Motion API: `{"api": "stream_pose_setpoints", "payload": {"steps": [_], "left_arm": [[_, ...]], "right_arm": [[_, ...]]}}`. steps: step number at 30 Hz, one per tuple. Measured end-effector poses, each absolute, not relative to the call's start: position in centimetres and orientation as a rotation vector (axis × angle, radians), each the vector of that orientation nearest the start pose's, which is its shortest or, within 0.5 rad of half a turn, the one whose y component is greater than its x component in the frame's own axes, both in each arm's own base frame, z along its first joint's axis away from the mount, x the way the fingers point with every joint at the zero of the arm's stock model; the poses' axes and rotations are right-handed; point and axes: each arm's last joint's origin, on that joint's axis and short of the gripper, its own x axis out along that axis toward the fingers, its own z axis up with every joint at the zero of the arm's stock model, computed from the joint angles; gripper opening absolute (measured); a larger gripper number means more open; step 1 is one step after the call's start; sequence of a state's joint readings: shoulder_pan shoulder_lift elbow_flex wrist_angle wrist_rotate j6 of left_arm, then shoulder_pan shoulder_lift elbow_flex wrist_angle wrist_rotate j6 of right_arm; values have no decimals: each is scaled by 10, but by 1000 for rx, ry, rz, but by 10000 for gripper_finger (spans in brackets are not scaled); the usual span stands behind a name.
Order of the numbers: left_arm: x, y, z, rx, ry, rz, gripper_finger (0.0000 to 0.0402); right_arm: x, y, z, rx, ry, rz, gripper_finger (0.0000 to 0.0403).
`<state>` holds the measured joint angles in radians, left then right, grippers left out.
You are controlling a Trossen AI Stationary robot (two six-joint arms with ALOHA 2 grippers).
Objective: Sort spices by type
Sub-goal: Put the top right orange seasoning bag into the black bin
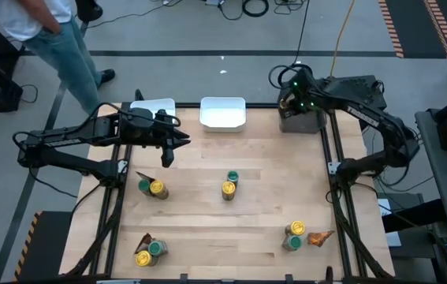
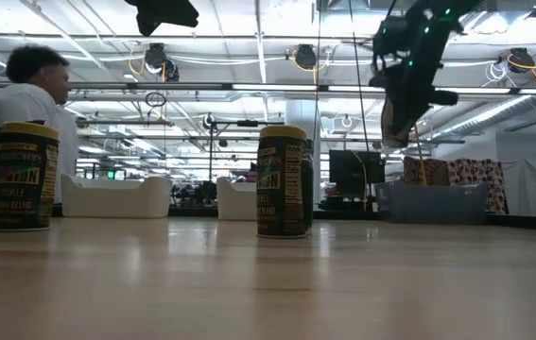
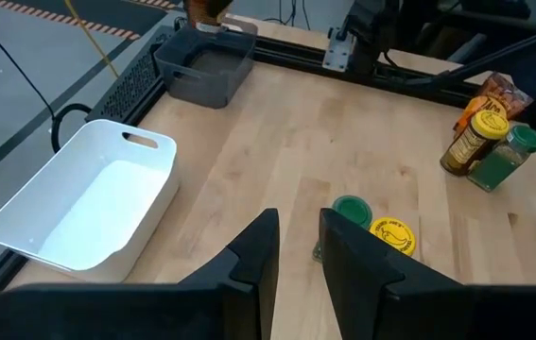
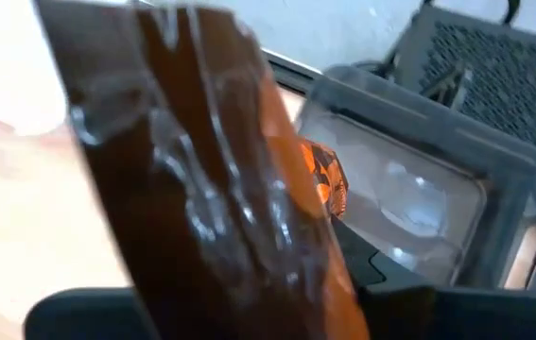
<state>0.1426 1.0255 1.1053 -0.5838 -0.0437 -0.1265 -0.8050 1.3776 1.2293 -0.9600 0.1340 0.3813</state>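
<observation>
Fingers of the right gripper (image 1: 289,100) clamp a brown-orange packet (image 4: 239,189) above the grey bin (image 1: 302,120) at the tabletop's one o'clock; left gripper's (image 1: 177,146) fingers stand slightly apart, empty.

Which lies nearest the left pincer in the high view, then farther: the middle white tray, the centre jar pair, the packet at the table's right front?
From the left pincer:
1. Middle white tray, at the back edge.
2. Centre jar pair, mid-table.
3. Packet, front right, beside two jars.

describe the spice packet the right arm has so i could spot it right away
Find the dark grey bin at the table's far right corner. Above it hangs the right end effector, shut on a brown-orange packet. It is the only spice lifted off the table; the other packets lie beside jars.
</observation>
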Motion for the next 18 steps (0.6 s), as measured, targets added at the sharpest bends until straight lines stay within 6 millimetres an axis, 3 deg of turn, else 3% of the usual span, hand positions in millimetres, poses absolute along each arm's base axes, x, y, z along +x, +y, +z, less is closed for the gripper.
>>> {"api": "stream_pose_setpoints", "payload": {"steps": [9,18], "left_arm": [[205,31,362,-169,488,247,84],[205,31,362,-167,489,246,84]], "right_arm": [[174,-225,271,743,1025,-1100,27],[169,-240,265,779,985,-1147,27]]}}
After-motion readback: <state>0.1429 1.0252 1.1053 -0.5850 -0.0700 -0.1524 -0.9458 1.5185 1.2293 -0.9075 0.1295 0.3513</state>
